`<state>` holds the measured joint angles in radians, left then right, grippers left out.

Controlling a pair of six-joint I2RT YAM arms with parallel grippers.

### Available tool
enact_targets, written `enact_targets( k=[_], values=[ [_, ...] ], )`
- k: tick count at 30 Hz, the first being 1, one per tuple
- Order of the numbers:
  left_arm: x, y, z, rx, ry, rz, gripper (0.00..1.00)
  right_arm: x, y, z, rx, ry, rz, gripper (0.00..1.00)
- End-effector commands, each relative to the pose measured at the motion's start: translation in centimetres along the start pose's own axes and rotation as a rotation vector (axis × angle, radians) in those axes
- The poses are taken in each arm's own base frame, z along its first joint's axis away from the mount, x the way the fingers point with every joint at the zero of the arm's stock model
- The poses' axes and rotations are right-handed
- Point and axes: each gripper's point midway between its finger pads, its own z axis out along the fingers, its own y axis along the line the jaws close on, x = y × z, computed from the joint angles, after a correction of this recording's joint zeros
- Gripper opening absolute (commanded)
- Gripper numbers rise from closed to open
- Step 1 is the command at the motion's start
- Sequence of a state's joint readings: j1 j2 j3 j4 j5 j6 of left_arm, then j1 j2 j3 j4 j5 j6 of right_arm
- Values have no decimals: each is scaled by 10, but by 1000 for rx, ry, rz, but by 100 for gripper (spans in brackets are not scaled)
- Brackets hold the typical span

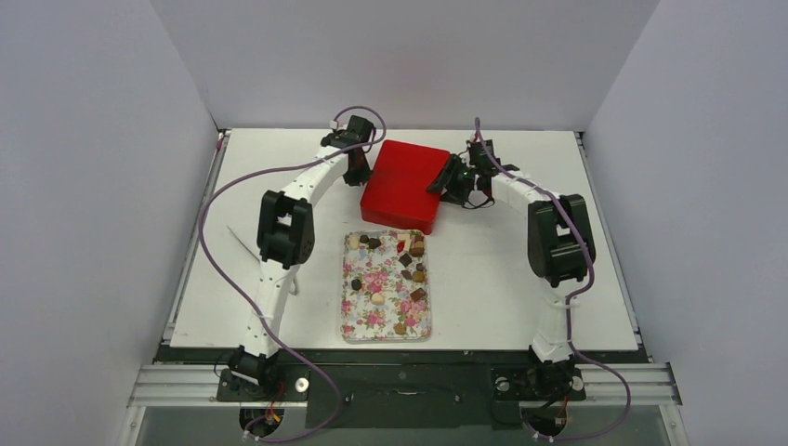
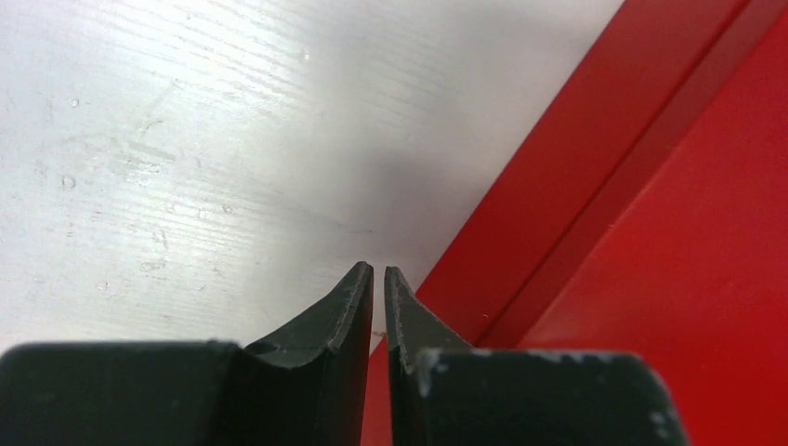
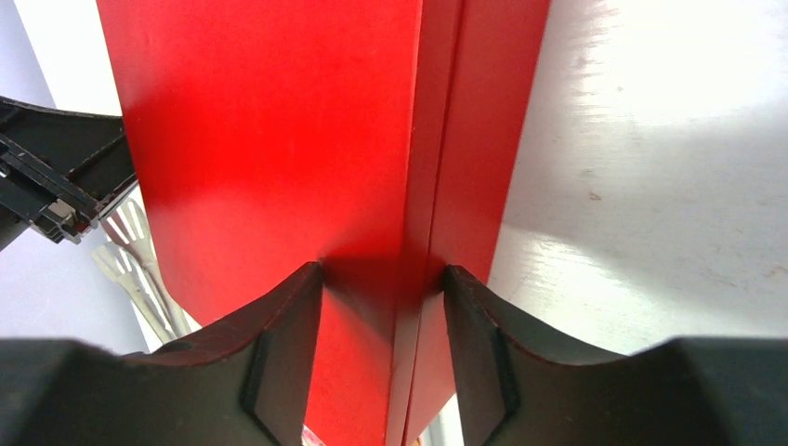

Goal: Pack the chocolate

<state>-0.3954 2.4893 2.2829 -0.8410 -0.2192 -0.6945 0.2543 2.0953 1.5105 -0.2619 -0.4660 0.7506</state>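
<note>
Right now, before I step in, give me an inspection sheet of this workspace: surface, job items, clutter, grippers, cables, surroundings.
Surface: white table, lightly scuffed, no spills seen.
Job's things: chocolate loose on the floral tray; red box behind it, lid on.
Clutter: thin pale object beside the left arm.
Grippers: left gripper shut, at the box's left edge; right gripper with jaws either side of the box's right edge, grip unclear.
Cables: purple cables looped along both arms, off the tray.
Surroundings: plain white walls on three sides.
</note>
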Motion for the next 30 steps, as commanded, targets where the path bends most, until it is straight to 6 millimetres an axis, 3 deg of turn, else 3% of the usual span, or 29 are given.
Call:
enact_targets(
  k=[1,5,9,12,17,20,25,30],
  values=[
    [37,-9,5,7,84,51,9,40,-27,7,122,69,2,40],
    [25,-7,-2,12,56,41,11,53,-40,7,176,77,-17,35],
    [-9,-10,-26,55,-8,36,18,51,-36,5,173,68,-23,37],
    [-37,-13,-53,81,-74,48,22,42,-27,2,159,55,-27,46],
    [-55,-19,-87,127,-134,59,25,21,-7,-3,120,20,-32,59],
    [-53,-18,-94,139,-135,69,25,17,1,-9,105,14,-38,61],
    [-41,-24,-106,201,-123,87,25,29,-1,-20,117,20,-57,63],
    [-10,-28,-93,223,-43,151,22,47,-16,-30,141,26,-56,63]
  ],
)
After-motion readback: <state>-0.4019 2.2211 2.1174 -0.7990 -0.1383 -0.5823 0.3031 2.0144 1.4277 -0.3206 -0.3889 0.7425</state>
